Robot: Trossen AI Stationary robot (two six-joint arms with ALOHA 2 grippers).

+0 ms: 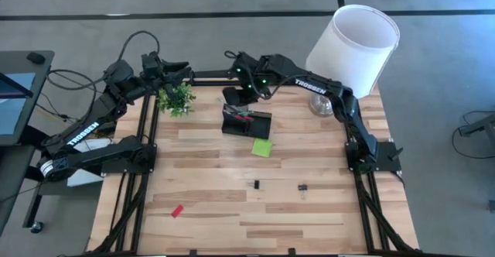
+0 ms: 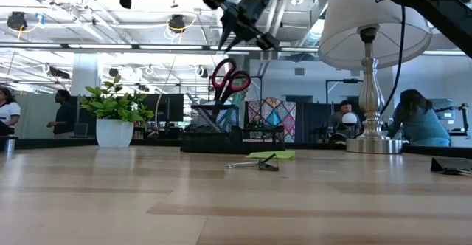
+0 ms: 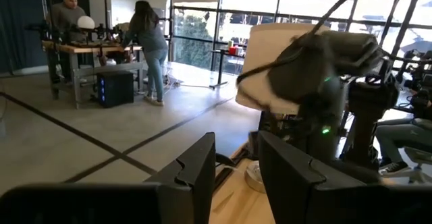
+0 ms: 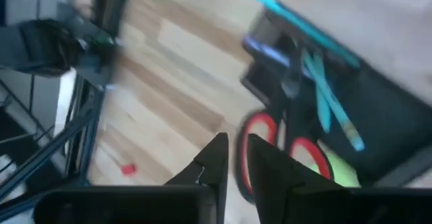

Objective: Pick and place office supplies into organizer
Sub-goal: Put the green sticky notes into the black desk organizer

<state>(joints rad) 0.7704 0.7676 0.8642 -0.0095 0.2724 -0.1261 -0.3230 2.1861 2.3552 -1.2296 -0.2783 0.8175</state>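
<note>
Placement step closing: red-handled scissors (image 2: 229, 79) standing upright in organizer (image 1: 246, 121) at surface's far side. Right tool (image 2: 243, 31) just above the handles, nearly closed, holding nothing. Left tool (image 3: 233, 173) idle, part-open, empty. Next: fetching sticky-note pad (image 1: 261, 148) beside the organizer

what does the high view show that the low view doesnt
Only the high view shows the red eraser near the left front of the table and the left gripper parked by the plant. Only the low view shows people in the room behind. Both share the lamp, the lime-green sticky-note pad and the right gripper above the organizer.
</note>
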